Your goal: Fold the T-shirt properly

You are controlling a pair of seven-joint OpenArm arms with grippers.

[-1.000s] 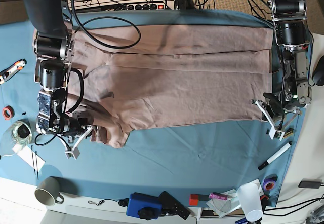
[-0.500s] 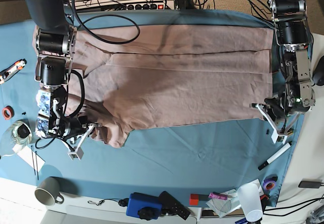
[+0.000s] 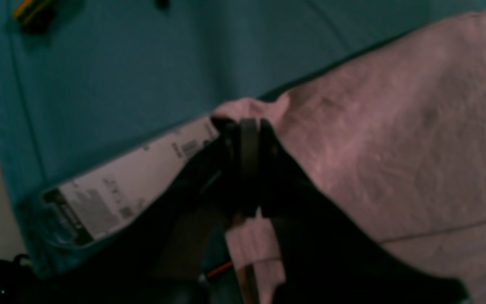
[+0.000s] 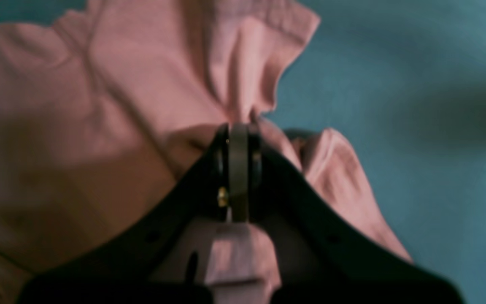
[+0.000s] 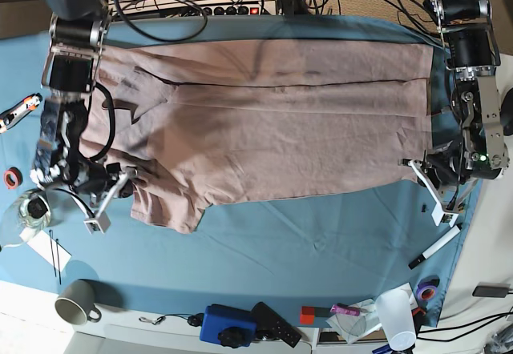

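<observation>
The T-shirt (image 5: 272, 122) lies spread across the blue-covered bench (image 5: 321, 242), filling the upper middle of the base view. The left hand (image 3: 249, 126) is clamped on its hem corner, the right hand (image 4: 238, 128) on bunched sleeve cloth. Best to lift both evenly, keeping the edge taut, so the fold lands straight.

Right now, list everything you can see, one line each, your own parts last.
T-shirt: one, dusty pink, spread across the table cloth.
Table cloth: one, blue, under the shirt.
Mug: one, grey, near left corner.
Marker: one, white, right edge.
Paper cup: one, white, near right.
Blue box: one, near edge.
Tape roll: one, red, left edge.
Power strip: one, far edge.
Left gripper: shut on the shirt's corner.
Right gripper: shut on the sleeve.
</observation>
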